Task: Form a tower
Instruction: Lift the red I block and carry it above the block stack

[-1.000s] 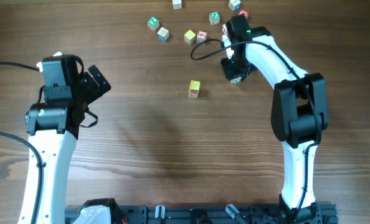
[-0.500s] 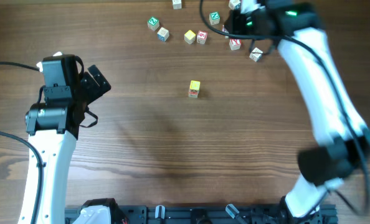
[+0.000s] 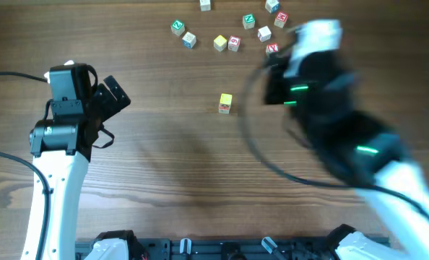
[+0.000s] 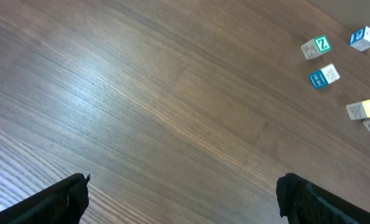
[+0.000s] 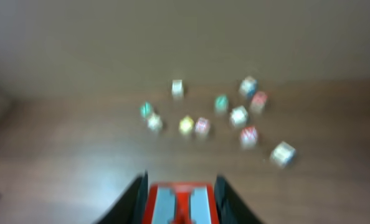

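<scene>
My right gripper (image 5: 180, 186) is shut on a small wooden cube (image 5: 180, 202) whose white face bears a red-framed red "I". It is held high above the table, and the right wrist view is blurred. From overhead the right arm (image 3: 330, 123) is a blurred shape at the right, and its fingers cannot be made out. A yellow-topped cube (image 3: 225, 103) stands alone mid-table; I cannot tell whether it is a single cube or a stack. No tower is in view. My left gripper (image 3: 112, 96) (image 4: 184, 186) hangs open over bare wood at the left.
Several loose alphabet cubes lie scattered at the back of the table, among them a green one (image 3: 177, 27), a yellow one (image 3: 220, 43) and a red one (image 3: 273, 48). The same cluster (image 5: 201, 126) lies ahead of the right gripper. Some cubes (image 4: 322, 45) reach the left wrist view's upper right corner.
The right arm has swung up, carrying the "I" cube. The left arm has not moved.
</scene>
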`<act>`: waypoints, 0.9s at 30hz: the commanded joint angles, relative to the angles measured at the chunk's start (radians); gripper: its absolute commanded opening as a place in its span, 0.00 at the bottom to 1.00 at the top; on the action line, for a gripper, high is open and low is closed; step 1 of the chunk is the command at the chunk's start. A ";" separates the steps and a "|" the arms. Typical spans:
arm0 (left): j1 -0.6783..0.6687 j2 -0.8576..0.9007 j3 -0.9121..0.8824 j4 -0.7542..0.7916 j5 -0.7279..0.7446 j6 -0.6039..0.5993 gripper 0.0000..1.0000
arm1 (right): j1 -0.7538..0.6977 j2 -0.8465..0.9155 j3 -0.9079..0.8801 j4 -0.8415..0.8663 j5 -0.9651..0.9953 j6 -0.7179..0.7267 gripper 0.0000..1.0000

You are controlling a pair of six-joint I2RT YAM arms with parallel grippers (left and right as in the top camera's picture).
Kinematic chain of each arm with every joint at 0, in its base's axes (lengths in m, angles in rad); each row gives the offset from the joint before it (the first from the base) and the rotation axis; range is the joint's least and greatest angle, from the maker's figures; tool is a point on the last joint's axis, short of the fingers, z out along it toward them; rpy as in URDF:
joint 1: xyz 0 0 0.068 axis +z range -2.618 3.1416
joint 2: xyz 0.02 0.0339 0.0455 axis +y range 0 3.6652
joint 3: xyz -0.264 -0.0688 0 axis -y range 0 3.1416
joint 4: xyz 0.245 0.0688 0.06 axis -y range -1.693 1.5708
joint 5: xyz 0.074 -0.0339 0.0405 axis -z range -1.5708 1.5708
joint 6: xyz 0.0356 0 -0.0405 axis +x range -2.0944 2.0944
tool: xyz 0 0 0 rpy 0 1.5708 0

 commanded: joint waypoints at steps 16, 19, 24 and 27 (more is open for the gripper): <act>0.005 0.003 0.000 0.006 0.011 -0.002 1.00 | 0.075 0.363 -0.220 0.568 0.243 -0.011 0.04; 0.005 0.003 0.000 0.006 0.011 -0.002 1.00 | 0.080 0.438 -0.220 0.649 0.243 -0.031 0.05; 0.005 0.003 0.000 0.006 0.011 -0.002 1.00 | 0.145 0.433 -0.220 0.664 0.263 -0.090 0.04; 0.005 0.003 0.000 0.006 0.011 -0.002 1.00 | 0.249 0.354 -0.220 0.665 0.417 -0.194 0.04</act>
